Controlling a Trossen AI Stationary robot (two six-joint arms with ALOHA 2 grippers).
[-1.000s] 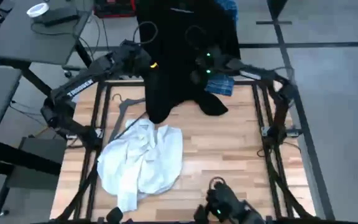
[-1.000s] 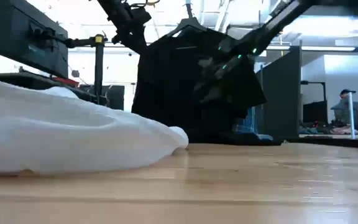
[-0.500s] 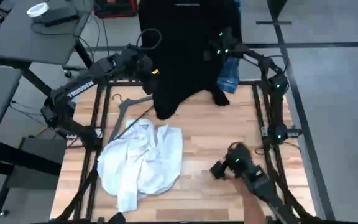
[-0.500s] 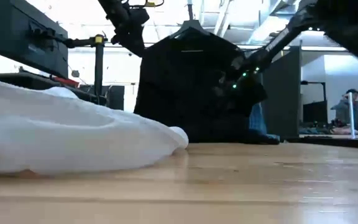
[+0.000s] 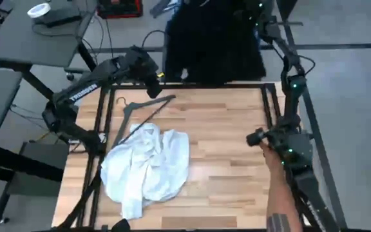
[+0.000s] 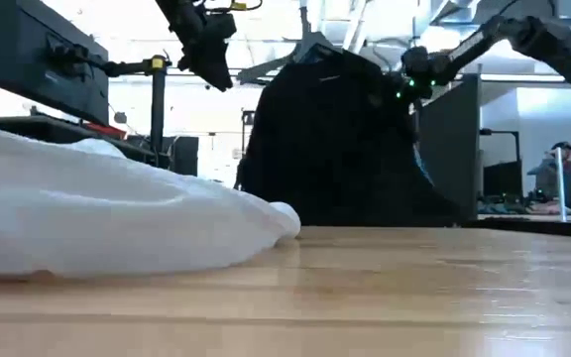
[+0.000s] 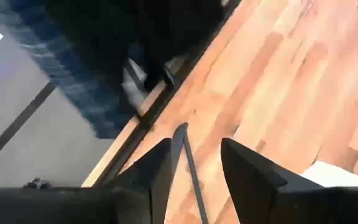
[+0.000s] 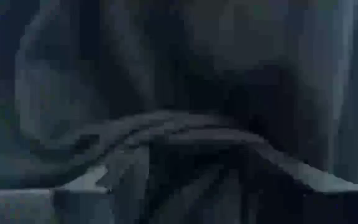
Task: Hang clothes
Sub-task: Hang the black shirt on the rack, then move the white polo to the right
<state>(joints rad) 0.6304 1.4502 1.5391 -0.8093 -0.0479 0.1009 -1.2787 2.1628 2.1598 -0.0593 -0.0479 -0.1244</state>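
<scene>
- The black top (image 5: 212, 42) hangs past the far edge of the tabletop (image 5: 224, 148), clear of the wood.
- The right tool (image 5: 260, 14) is pressed against the top's upper right side; whether it grips cannot be told.
- The white top (image 5: 148, 166) lies crumpled on the tabletop's near left.
- A hanger (image 5: 142, 108) lies just beyond it.
- The left tool (image 7: 194, 163) hovers open and empty above the hanger.

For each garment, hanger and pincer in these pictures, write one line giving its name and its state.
Black top: hanging on a hanger beyond the table's far edge.
White top: crumpled in a heap on the table.
Spare hanger: lying flat on the table, empty.
Left pincer: open, holding nothing, above the spare hanger.
Right pincer: up against the black top; grip not visible.
</scene>
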